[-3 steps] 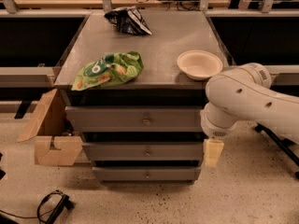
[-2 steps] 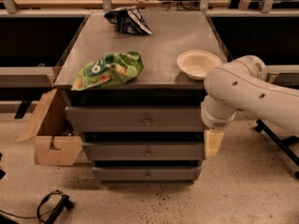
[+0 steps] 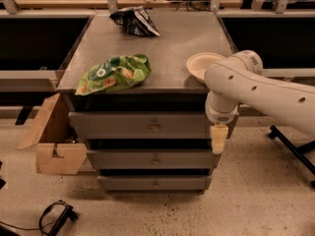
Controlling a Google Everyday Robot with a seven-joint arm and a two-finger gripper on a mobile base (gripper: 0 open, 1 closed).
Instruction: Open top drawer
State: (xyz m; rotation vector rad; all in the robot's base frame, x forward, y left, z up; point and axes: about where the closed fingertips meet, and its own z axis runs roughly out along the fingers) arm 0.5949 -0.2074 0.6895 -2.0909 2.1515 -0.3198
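One top drawer [image 3: 123, 126] under the tabletop [image 3: 182, 38], with the gripper [image 3: 219, 137] at its right end.
An open cardboard box [image 3: 51, 136] stands on the floor against the cabinet's left side. On the tabletop lie a green snack bag [image 3: 114, 73] front left, a dark snack bag [image 3: 134, 22] at the back and a cream bowl [image 3: 202, 64] at the right edge. The drawer's small knob [image 3: 154, 127] sits central. The gripper hangs downward from the white arm [image 3: 266, 90], well apart from the knob; open or closed, I cannot tell.
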